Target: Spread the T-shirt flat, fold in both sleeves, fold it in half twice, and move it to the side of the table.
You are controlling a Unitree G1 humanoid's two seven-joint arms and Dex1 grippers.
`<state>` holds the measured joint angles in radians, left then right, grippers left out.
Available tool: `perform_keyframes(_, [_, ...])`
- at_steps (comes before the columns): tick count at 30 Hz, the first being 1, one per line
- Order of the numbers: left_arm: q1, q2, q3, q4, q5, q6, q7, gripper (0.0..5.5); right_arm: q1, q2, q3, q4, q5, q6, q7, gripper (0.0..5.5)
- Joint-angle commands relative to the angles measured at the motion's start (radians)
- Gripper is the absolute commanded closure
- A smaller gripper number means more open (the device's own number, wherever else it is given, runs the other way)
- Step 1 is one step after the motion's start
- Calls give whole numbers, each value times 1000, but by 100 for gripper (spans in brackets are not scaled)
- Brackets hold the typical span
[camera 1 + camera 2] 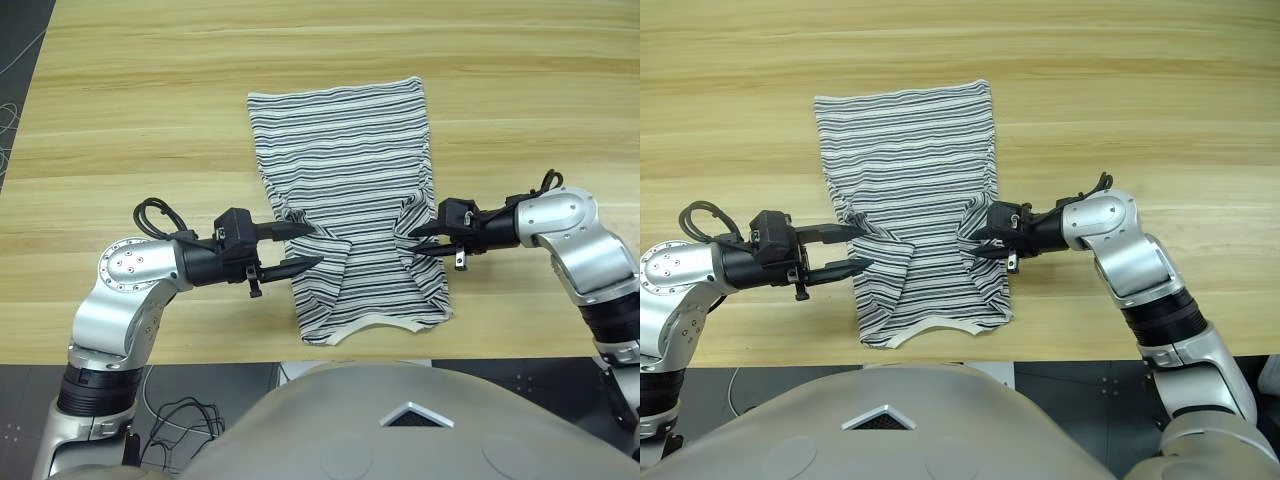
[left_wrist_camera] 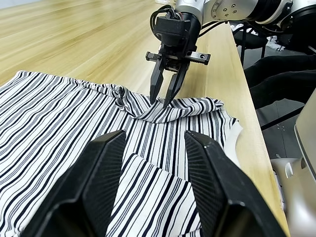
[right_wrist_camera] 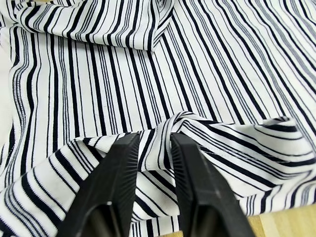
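Note:
A black-and-white striped T-shirt (image 1: 345, 140) lies on the wooden table (image 1: 150, 100), collar toward the front edge, with both sleeves folded inward over its lower half. At the shirt's left edge my left gripper (image 1: 315, 245) is part open, its fingers over the folded-in sleeve (image 2: 148, 197). My right gripper (image 1: 415, 240) is at the right edge, its fingers nearly together with a raised ridge of fabric (image 3: 197, 121) pinched between them. The left wrist view shows that right gripper (image 2: 160, 101) farther off, tips down in a bunched fold.
Bare wood stretches to the left, right and far side of the shirt. The table's front edge (image 1: 200, 358) runs just below the collar. Cables (image 1: 185, 415) lie on the floor under the left arm.

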<state>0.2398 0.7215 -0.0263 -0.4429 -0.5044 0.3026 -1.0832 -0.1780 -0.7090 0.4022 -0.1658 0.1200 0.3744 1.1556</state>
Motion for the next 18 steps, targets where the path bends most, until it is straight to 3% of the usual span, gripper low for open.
perform_keyframes(1, [-7, 12, 4, -1, 0, -1, -3, 326, -22, 18, -31, -12, 35, 30, -9, 426])
perform_keyframes(5, [-5, 8, 8, -1, -3, -2, 1, 326, -20, 3, -75, -27, 74, 43, -4, 426])
perform_keyframes(11, [34, 6, 120, -26, -103, 16, 11, 326, -19, -52, -285, -43, 296, 187, 54, 426])
perform_keyframes(14, [141, 43, 193, -21, 119, -219, 32, 310, 74, -185, -303, 48, 169, -95, 144, 422])
perform_keyframes(18, [346, 160, 205, -23, 508, -678, -10, 239, 178, -271, -224, 146, -26, -527, 207, 344])
